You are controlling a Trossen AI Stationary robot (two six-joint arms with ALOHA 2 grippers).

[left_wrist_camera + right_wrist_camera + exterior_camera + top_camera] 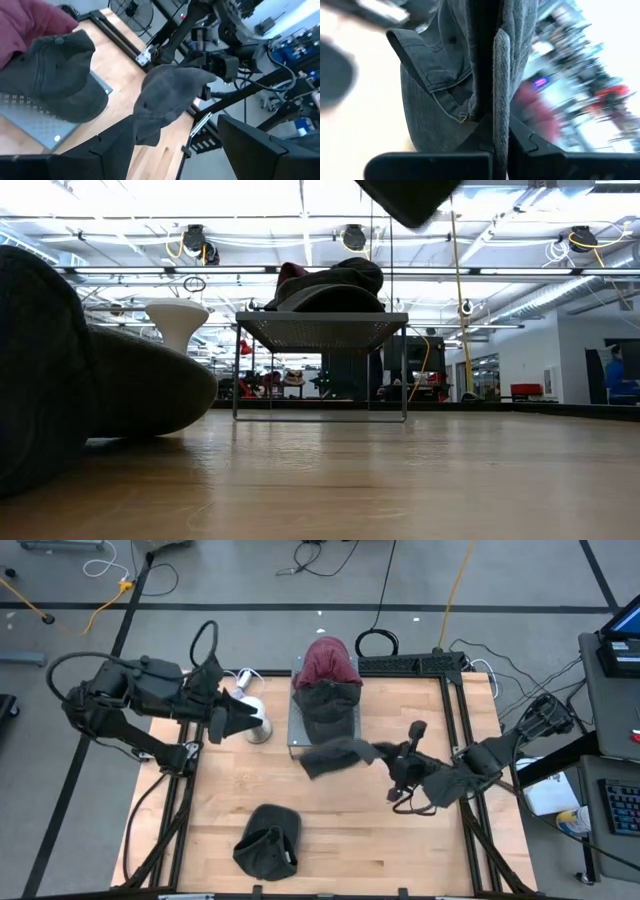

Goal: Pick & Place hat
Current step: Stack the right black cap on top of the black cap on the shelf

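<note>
My right gripper (pixel 381 753) is shut on a dark grey hat (pixel 335 754), held above the middle of the table, just near of a metal rack (pixel 296 730). In the low view only a bit of this hat (pixel 410 198) shows at the top edge. A red hat (pixel 325 660) and another dark grey hat (pixel 330 700) lie on the rack. A third dark hat (pixel 268 840) rests on the table near its front edge. My left gripper (pixel 243 718) stands open, left of the rack, touching nothing. My right gripper pinches an edge of the grey hat (pixel 502 95) between its two fingers (pixel 482 100); brim or rim, I cannot tell. The fingers come roughly level from the table's right side. The hat is lifted clear of the table and reaches out from the fingers toward the left (pixel 167 97).
A white mushroom-shaped stand (pixel 256 724) is on the table just left of the rack, close to my left gripper. Black frame rails (pixel 455 710) run along the table's edges. Bare wood (pixel 400 840) lies at the near right.
</note>
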